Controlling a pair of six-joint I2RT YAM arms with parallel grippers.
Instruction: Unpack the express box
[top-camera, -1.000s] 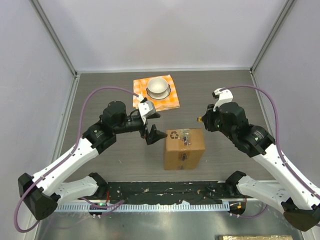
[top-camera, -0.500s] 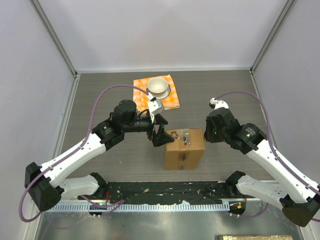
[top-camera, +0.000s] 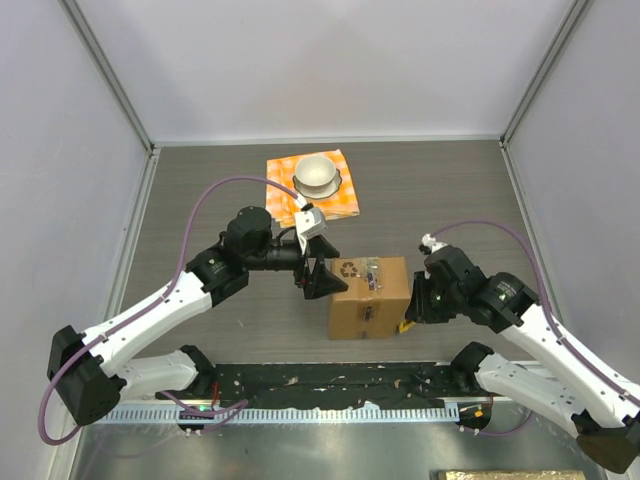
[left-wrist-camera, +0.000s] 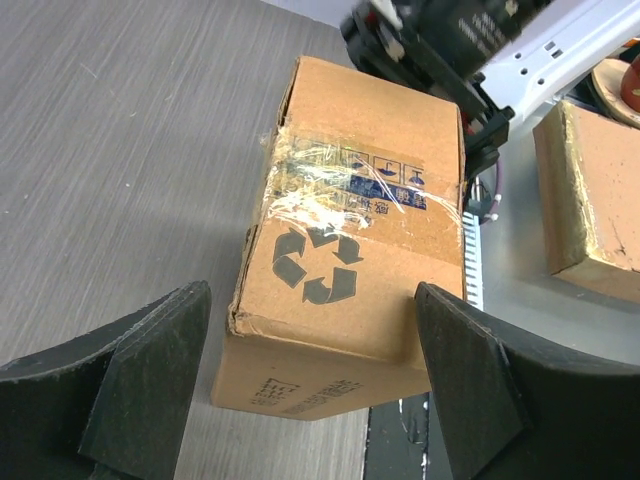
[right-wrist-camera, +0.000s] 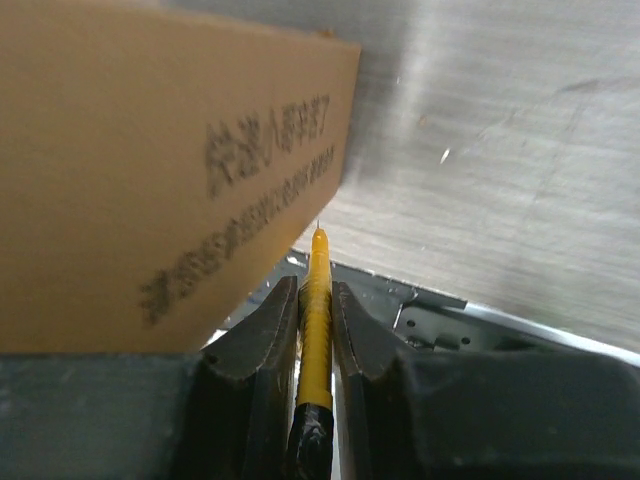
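**A:** How are the jaws of the left gripper (left-wrist-camera: 310, 305) seen to stand?

**B:** They are spread wide and nothing is held. The near end of the express box (left-wrist-camera: 355, 250) is framed in the gap between them, just ahead. Whether cardboard is touched by either finger cannot be told.

**A:** What is shown on the box from there?

**B:** A recycling mark is printed on the top face, nearest the jaws. Beyond it, crinkled clear tape is laid across a row of blue handling symbols.

**A:** And the right gripper (right-wrist-camera: 313, 295)?

**B:** Its jaws are clamped on a thin yellow tool (right-wrist-camera: 316, 330), which is held lengthwise between them, with a fine point projecting past the tips. The box's printed side wall is seen just left of these jaws. The point is seen close to that wall's lower corner, but contact cannot be made out.

**A:** Where is the box placed overall?

**B:** It is set on the grey table (top-camera: 450, 190), between the two pairs of jaws. The left pair is found at its left top edge, the right pair low at its near right corner. Well beyond the left jaws an orange checked cloth (top-camera: 340, 200) is spread, and a white bowl (top-camera: 318, 172) is stood on it.
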